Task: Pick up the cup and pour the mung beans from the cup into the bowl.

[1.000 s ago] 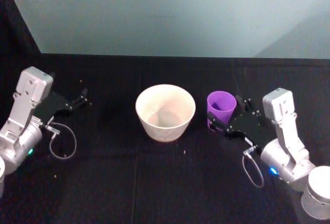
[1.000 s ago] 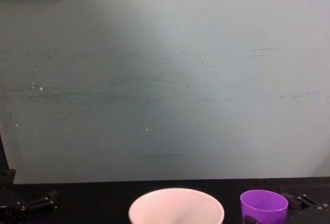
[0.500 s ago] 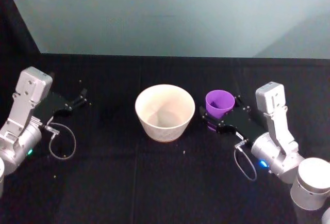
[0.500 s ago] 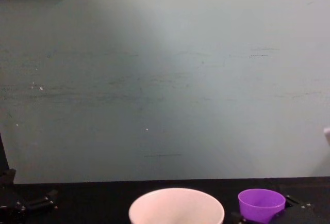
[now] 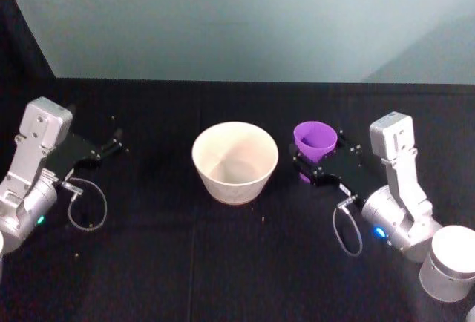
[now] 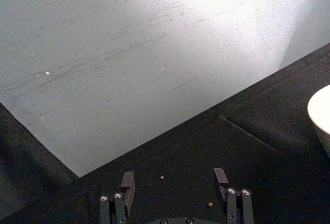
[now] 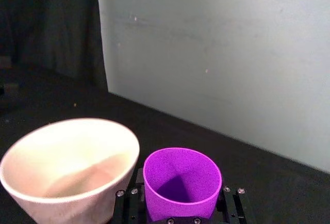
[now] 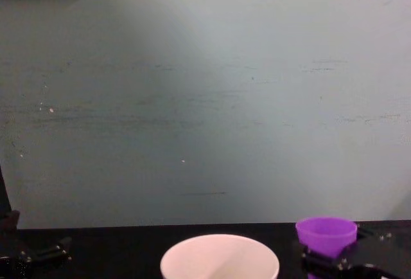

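Pale green wall (image 5: 237,18): runs behind the whole work area and meets the back edge of the table.

Table (image 5: 223,263): covered in black cloth, with 2 arms on it, 1 at each side.

Right arm: silver, reaching in from the right side toward the centre. The right gripper (image 5: 316,156) is closed around the cup, 1 black finger on each side of its lower body. The right wrist view shows the right gripper (image 7: 180,199) pressing both sides of the purple wall.

Left arm: silver, lying at the left side of the table, well apart from the bowl. The left gripper (image 5: 117,142) points toward the centre. The left wrist view shows the left gripper (image 6: 174,178) with its 2 fingers spread wide and nothing between them but cloth.

Bowl (image 5: 234,185): pale pinkish-white, upright at the table's centre, mouth open upward. Also seen at (image 7: 67,124) and (image 8: 218,238).

Cup (image 5: 315,138): purple, just beside the bowl on its right, apart from it and close to upright. In the chest view the cup (image 8: 325,233) has its rim above the bowl's rim. Its base is off the cloth. From the right wrist the cup (image 7: 181,180) shows a purple, shadowed interior; its contents cannot be made out.

Stray grains: 2 small round grains (image 6: 162,177) lie on the cloth near the left gripper's fingers.
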`<action>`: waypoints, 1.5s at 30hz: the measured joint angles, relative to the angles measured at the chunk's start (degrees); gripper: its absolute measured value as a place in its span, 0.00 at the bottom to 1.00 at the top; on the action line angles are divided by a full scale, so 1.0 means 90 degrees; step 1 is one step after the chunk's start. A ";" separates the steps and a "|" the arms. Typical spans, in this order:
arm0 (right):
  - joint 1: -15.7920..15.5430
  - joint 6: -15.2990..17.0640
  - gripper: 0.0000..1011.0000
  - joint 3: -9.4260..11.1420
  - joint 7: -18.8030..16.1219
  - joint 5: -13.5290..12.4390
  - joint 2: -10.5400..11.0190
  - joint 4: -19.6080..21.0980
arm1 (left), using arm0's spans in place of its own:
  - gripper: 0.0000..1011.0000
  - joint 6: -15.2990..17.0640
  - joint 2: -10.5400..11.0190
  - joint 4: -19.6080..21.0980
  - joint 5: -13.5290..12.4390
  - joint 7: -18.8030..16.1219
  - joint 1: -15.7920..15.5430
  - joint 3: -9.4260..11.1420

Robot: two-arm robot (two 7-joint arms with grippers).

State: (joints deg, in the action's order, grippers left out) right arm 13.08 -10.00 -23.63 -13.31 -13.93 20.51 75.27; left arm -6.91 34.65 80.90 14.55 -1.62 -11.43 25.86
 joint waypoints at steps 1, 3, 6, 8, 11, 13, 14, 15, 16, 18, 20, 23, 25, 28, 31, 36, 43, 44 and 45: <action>-0.0032 0.0005 0.73 0.0022 0.0025 0.0025 0.0013 0.0084 | 0.99 0.0000 0.0000 0.0000 0.0000 0.0000 0.0000 0.0000; -0.0095 0.0010 0.73 0.0069 0.0070 0.0061 0.0037 0.0243 | 0.99 0.0000 0.0000 0.0000 0.0000 0.0000 0.0000 0.0000; -0.0245 -0.0006 0.73 0.0191 0.0173 0.0151 0.0072 0.0597 | 0.99 0.0000 0.0000 0.0000 0.0000 0.0000 0.0000 0.0000; -0.0309 -0.0039 0.73 0.0245 0.0240 0.0198 0.0074 0.0722 | 0.99 0.0000 0.0000 0.0000 0.0000 0.0000 0.0000 0.0000; -0.0405 -0.0114 0.73 0.0331 0.0313 0.0255 0.0064 0.0855 | 0.99 0.0000 0.0000 0.0000 0.0000 0.0000 0.0000 0.0000; -0.0440 -0.0148 0.73 0.0364 0.0327 0.0279 0.0046 0.0891 | 0.99 0.0000 0.0000 0.0000 0.0000 0.0000 0.0000 0.0000; -0.0467 -0.0179 0.73 0.0394 0.0342 0.0295 0.0022 0.0904 | 0.99 0.0000 0.0000 0.0000 0.0000 0.0000 0.0000 0.0000; -0.0478 -0.0195 0.73 0.0408 0.0347 0.0304 0.0011 0.0903 | 0.99 0.0000 0.0000 0.0000 0.0000 0.0000 0.0000 0.0000; -0.0494 -0.0233 0.73 0.0423 0.0356 0.0342 -0.0015 0.0879 | 0.99 0.0000 0.0000 0.0000 0.0000 0.0000 0.0000 0.0000; -0.0510 -0.0277 0.73 0.0436 0.0369 0.0392 -0.0043 0.0846 | 0.99 0.0000 0.0000 0.0000 0.0000 0.0000 0.0000 0.0000; -0.0510 -0.0277 0.73 0.0437 0.0370 0.0390 -0.0041 0.0848 | 0.99 0.0000 0.0000 0.0000 0.0000 0.0000 0.0000 0.0000; -0.0510 -0.0277 0.73 0.0437 0.0370 0.0387 -0.0037 0.0854 | 0.99 0.0000 0.0000 0.0000 0.0000 0.0000 0.0000 0.0000; -0.0509 -0.0276 0.73 0.0437 0.0370 0.0384 -0.0033 0.0859 | 0.99 0.0000 0.0000 0.0000 0.0000 0.0000 0.0000 0.0000; -0.0508 -0.0273 0.73 0.0436 0.0369 0.0380 -0.0029 0.0865 | 0.99 0.0000 0.0000 0.0000 0.0000 0.0000 0.0000 0.0000; -0.0506 -0.0269 0.73 0.0434 0.0368 0.0376 -0.0026 0.0872 | 0.99 0.0000 0.0000 0.0000 0.0000 0.0000 0.0000 0.0000; -0.0506 -0.0257 0.73 0.0431 0.0367 0.0365 -0.0023 0.0881 | 0.99 0.0000 0.0000 0.0000 0.0000 0.0000 0.0000 0.0000; -0.0506 -0.0250 0.73 0.0429 0.0366 0.0357 -0.0019 0.0888 | 0.99 0.0000 0.0000 0.0000 0.0000 0.0000 0.0000 0.0000; -0.0505 -0.0249 0.73 0.0429 0.0367 0.0357 -0.0019 0.0888 | 0.99 0.0000 0.0000 0.0000 0.0000 0.0000 0.0000 0.0000; -0.0506 -0.0249 0.73 0.0429 0.0367 0.0356 -0.0019 0.0889 | 0.99 0.0000 0.0000 0.0000 0.0000 0.0000 0.0000 0.0000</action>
State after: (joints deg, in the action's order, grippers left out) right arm 8.53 -12.24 -19.76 -10.01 -10.73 20.34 83.27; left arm -6.90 34.64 80.90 14.55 -1.62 -11.43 25.86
